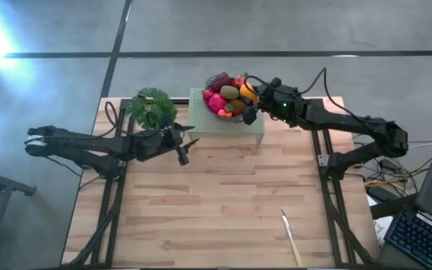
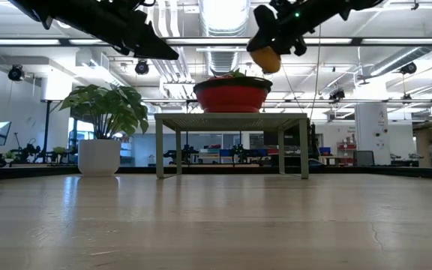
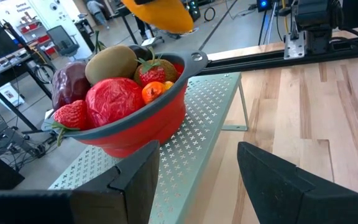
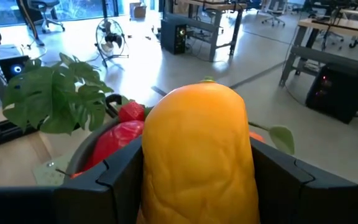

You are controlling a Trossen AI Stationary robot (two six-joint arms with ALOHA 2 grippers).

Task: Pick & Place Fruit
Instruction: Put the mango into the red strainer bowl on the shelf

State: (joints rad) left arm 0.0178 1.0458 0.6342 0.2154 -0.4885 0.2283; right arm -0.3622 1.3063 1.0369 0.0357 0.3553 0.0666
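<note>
Wooden table point(image 1: 223, 202) carries a green perforated stand point(image 1: 223, 120).

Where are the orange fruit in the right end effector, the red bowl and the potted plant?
orange fruit point(image 4: 197, 155), right wrist view, middle of its front, clamped.
red bowl point(image 2: 232, 97), low view, its outer wall.
potted plant point(image 2: 100, 157), low view, its white pot.

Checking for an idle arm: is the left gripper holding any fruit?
No, the left gripper is open and empty, facing the red bowl.

table point(image 1: 223, 210): wood | on it: perforated stand point(image 1: 223, 120), potted plant point(image 1: 152, 107), utensil point(image 1: 291, 237)
</note>
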